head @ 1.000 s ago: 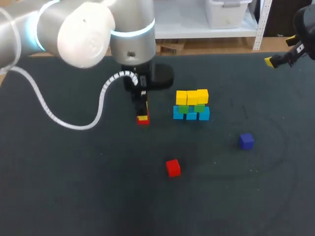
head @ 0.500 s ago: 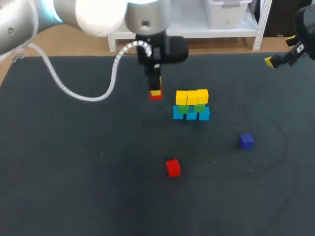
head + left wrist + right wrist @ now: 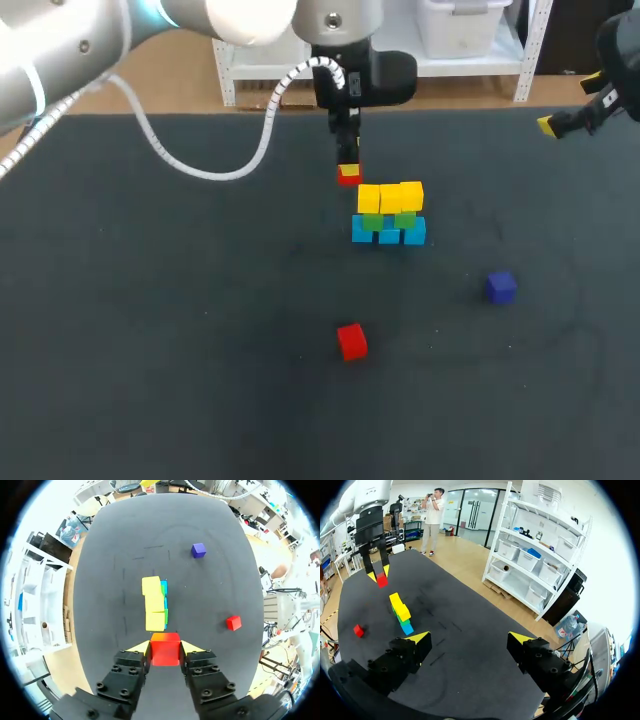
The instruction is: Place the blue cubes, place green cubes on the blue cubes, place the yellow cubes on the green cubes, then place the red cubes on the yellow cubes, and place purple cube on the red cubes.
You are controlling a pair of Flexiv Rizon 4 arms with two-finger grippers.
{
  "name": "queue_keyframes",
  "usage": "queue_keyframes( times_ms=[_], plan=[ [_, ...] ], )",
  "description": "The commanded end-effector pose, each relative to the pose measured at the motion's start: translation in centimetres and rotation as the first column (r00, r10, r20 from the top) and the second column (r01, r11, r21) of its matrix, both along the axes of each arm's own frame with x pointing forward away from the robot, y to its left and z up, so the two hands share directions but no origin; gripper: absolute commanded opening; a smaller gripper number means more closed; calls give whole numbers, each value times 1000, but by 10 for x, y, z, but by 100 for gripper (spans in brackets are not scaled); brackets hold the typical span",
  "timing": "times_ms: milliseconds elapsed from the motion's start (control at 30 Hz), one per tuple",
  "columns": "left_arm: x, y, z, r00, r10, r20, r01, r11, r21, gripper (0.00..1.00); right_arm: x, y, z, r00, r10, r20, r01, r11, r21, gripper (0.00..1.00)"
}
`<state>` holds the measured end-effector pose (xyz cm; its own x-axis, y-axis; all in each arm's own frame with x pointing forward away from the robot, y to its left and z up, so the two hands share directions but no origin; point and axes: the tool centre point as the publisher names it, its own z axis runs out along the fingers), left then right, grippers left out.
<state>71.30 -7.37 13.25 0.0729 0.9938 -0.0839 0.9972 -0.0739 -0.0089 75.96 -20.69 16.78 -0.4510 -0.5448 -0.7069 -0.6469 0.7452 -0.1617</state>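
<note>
The left gripper point(image 3: 165, 647) has its fingers closed from two sides on a red cube point(image 3: 165, 650), held clear of the tabletop point(image 3: 150, 350), close beside the left end of the stack. The stack has three blue cubes point(image 3: 388, 234) at the base, green cubes point(image 3: 388, 221) on them, and three yellow cubes point(image 3: 390, 197) on top. A second red cube point(image 3: 351, 341) lies loose well in front of the stack. The purple cube point(image 3: 500, 287) lies loose to the stack's front right. The right gripper point(image 3: 470, 639) has its fingers spread wide with nothing held, well apart from the stack to its rear right.
</note>
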Motion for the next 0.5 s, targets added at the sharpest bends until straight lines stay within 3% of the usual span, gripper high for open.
queue_keyframes(
  times_ms=[33,500],
  plan=[
    [8,-14,-3,999,-17,-47,18,999,28,0,-4,2,0,999,-39,26,40,999,-24,100],
    [14,-44,-15,996,-72,-53,75,996,48,0,-4,2,0,999,-39,26,40,999,-24,100]
  ],
)
